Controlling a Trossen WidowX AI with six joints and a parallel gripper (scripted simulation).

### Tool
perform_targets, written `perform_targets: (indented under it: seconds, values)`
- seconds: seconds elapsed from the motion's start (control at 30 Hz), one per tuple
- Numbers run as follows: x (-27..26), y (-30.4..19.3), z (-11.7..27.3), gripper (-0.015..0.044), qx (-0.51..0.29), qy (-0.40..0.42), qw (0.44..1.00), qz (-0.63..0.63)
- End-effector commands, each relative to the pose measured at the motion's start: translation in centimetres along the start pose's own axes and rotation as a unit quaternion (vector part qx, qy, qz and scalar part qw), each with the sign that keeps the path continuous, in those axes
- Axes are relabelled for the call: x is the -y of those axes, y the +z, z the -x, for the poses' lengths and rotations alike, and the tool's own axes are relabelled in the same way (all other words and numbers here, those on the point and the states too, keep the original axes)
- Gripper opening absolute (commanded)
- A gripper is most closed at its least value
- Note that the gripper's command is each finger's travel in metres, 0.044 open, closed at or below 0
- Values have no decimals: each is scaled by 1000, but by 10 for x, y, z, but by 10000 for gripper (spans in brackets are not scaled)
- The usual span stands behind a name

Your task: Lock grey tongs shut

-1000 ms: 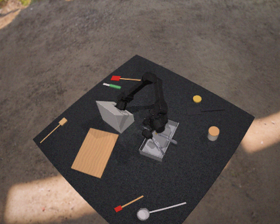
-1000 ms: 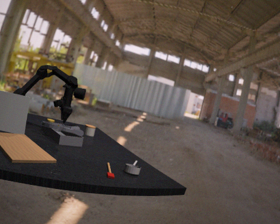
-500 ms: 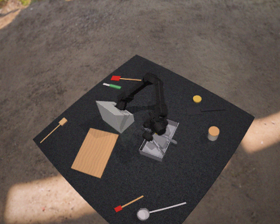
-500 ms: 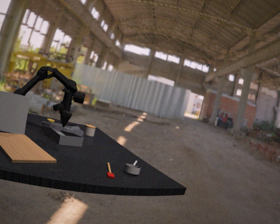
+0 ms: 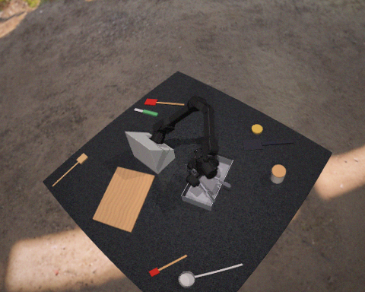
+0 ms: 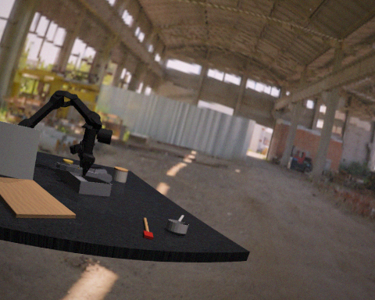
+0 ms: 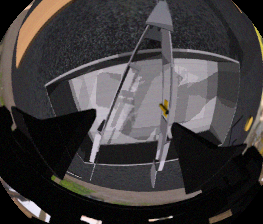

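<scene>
The grey tongs [image 5: 207, 191] [image 7: 163, 76] lie open in a V across the grey roasting tin [image 5: 223, 167] [image 6: 93, 189] [image 7: 204, 90]. In the wrist view their hinge points away and the two arms spread toward me. My gripper [image 5: 194, 179] [image 6: 83, 170] [image 7: 135, 119] is open and empty. It hangs low over the tin, pointing down, with one dark finger on each side of the tongs' arms. I cannot tell whether the fingers touch them. The wooden board [image 5: 124, 198] [image 6: 28, 198] lies flat to the left of the tin, with nothing on it.
A grey block [image 5: 149, 150] [image 6: 14, 150] stands between board and arm base. Around the mat lie red spatulas [image 5: 163, 103] [image 5: 166, 265], a green-handled tool [image 5: 147, 112], a wooden spatula [image 5: 69, 169], a yellow disc [image 5: 257, 129], a dark spatula [image 5: 265, 144], a cork-lidded jar [image 5: 278, 172] and a ladle [image 5: 201, 275].
</scene>
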State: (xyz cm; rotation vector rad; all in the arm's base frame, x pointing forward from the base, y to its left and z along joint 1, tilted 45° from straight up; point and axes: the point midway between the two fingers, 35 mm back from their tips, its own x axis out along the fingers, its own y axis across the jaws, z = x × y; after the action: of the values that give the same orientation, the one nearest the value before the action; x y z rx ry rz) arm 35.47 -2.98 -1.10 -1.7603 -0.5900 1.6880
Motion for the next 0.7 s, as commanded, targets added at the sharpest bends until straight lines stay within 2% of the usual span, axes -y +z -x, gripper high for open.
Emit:
perform_targets:
  seconds: [0.0,0.63,0.67]
  values:
    - [0,4,-10,440,4,-3,1000,-5]
    - [2,7,-35,440,5,-5,1000,-5]
    - [2,4,-31,414,2,-3,1000,0]
